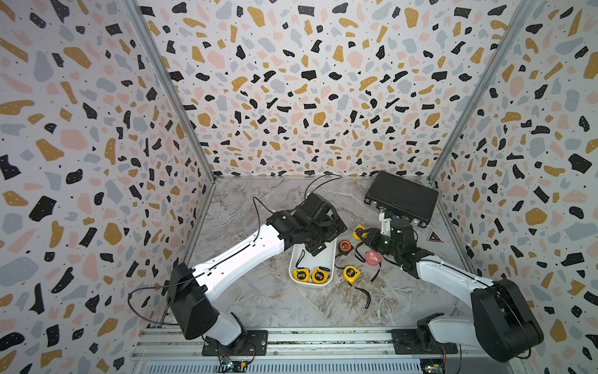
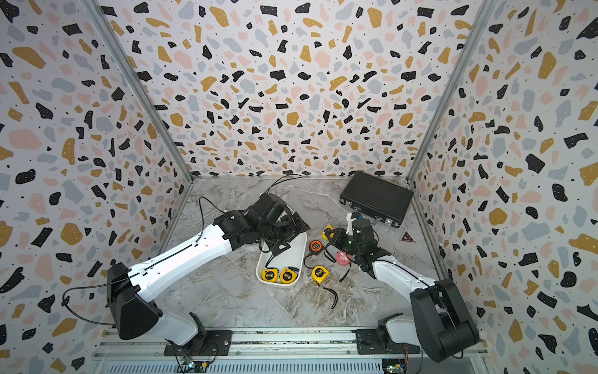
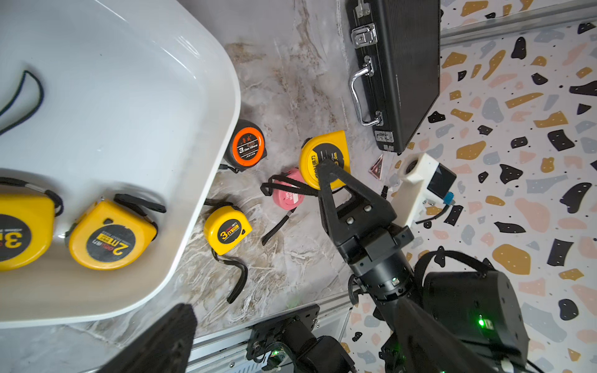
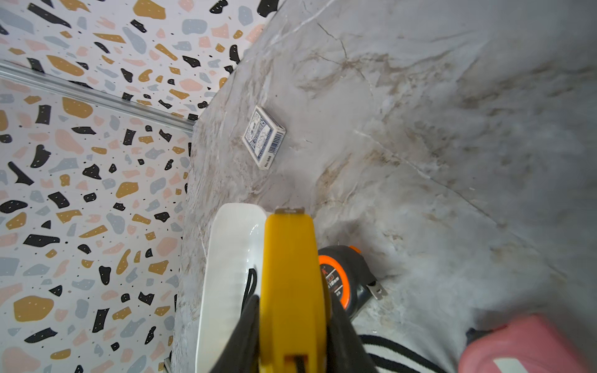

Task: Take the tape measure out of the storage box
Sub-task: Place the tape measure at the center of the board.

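Yellow tape measure (image 4: 289, 252) in right hand (image 4: 294, 306), storage box (image 3: 135, 122) with seemingly two others (image 3: 111, 235) (image 3: 19, 235)

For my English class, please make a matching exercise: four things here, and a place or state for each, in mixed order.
1. 2 m yellow tape measure
2. orange-black tape measure
3. black briefcase
4. right tool

A. shut on another yellow tape measure
B. near the back wall
C. inside the storage box
D. on the table beside the box

Pairs: 1-C, 2-D, 3-B, 4-A
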